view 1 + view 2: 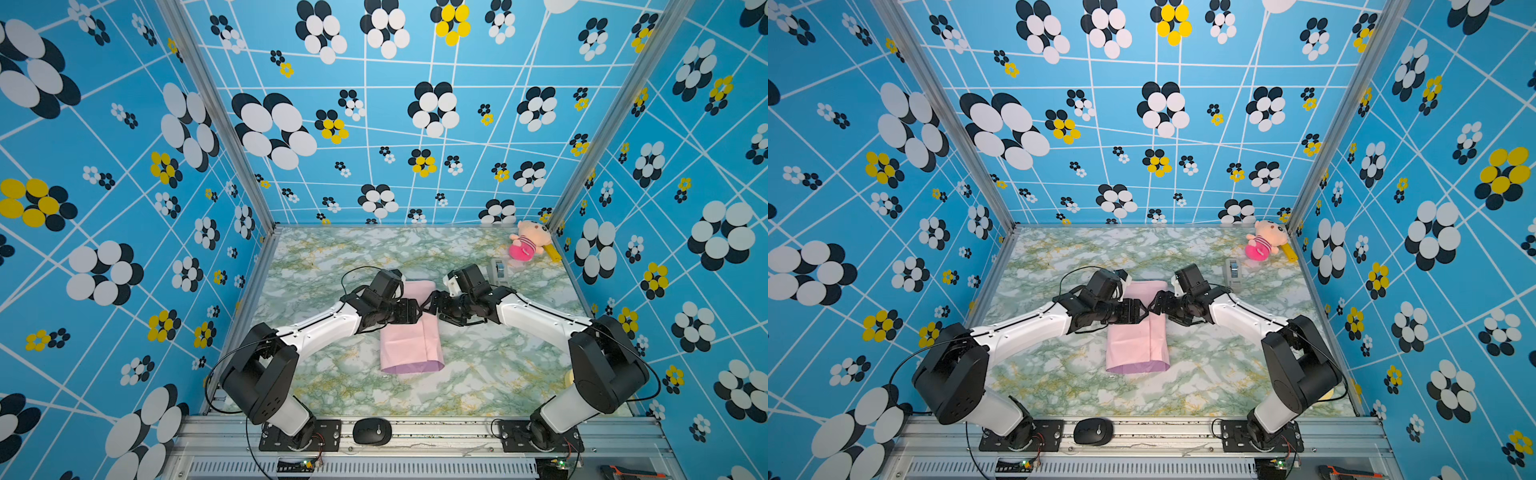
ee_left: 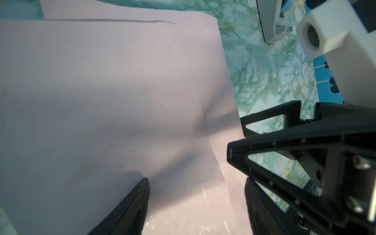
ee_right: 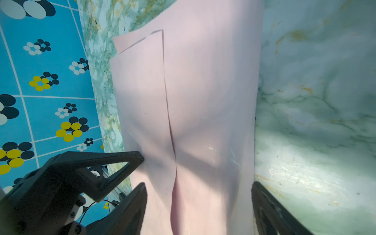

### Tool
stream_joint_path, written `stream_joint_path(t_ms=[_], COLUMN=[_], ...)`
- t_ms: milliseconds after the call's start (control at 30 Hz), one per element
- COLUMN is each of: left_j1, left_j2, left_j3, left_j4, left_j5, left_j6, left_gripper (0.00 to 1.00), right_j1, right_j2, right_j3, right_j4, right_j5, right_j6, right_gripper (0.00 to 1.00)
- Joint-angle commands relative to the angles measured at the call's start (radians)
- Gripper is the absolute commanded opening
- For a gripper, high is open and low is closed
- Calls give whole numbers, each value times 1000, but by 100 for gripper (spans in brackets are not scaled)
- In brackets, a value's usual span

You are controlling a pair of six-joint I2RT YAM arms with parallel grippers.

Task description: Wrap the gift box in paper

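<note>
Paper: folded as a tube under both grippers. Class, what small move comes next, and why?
Probably lower the open left gripper onto the seam to pin it: the paper looks untaped there, and the right gripper, also open, is nearer the tape dispenser.

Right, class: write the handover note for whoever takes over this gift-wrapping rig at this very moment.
Left gripper: open above the large thin paper sheet, pale pink outside, lilac inside; holds nothing.
Right gripper: open, facing it, holds nothing.
Paper: folded into a tube, flaps overlapping on top.
Dark navy gift box: hidden, presumably inside.
Done: sides folded over.
Left: check the overlap is taped, close the ends; grey tape dispenser stands back right.
</note>
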Motion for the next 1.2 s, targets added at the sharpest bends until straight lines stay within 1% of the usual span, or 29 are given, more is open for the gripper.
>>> stream_joint_path(t_ms=[0, 67, 200, 267, 367, 500, 533, 700, 767, 833, 900, 967, 1033, 1100, 1167], left_j1=[-4, -2, -2, -2, -2, -1, -2, -2, -2, -1, 9, 38, 77, 126, 167], left_j2=[8, 11, 12, 12, 9, 14, 15, 16, 11, -5, -40, -89, -136, -182, -225], left_j3=[-59, -72, -75, -72, -73, -69, -68, -61, -57, -43, -28, -14, -15, -45, -107], left_j4=[67, 90, 63, 37, 17, 7, 8, 10, 8, -10, -37, -82, -129, -154, -147], left_j5=[46, 56, 31, 18, 4, 1, 4, 7, 7, 4, -14, -37, -55, -66, -68], left_j6=[-17, -28, -4, 11, 27, 31, 30, 32, 33, 38, 45, 43, 34, 11, -18], left_gripper=[75, 70, 59, 52, 49, 48, 48, 48, 49, 52, 57, 67, 72, 75, 75], right_j1=[8, 4, -10, -9, -7, -1, 4, 19, 20, 20, 20, 20, 20, 20, 20], right_j2=[22, 23, 12, 26, 50, 82, 90, 127, 133, 131, 128, 124, 124, 122, 119], right_j3=[35, 35, 49, 82, 100, 114, 119, 146, 151, 144, 140, 132, 130, 124, 120], right_j4=[-19, -34, -34, -71, -103, -143, -151, -187, -203, -211, -223, -221, -217, -203, -194], right_j5=[-25, -7, 1, 7, 27, 66, 73, 105, 127, 147, 163, 166, 165, 157, 150], right_j6=[-15, -19, -17, -33, -46, -70, -75, -92, -90, -88, -87, -85, -82, -76, -72], right_gripper=[83, 82, 81, 81, 79, 72, 70, 66, 59, 54, 51, 50, 48, 48, 48])
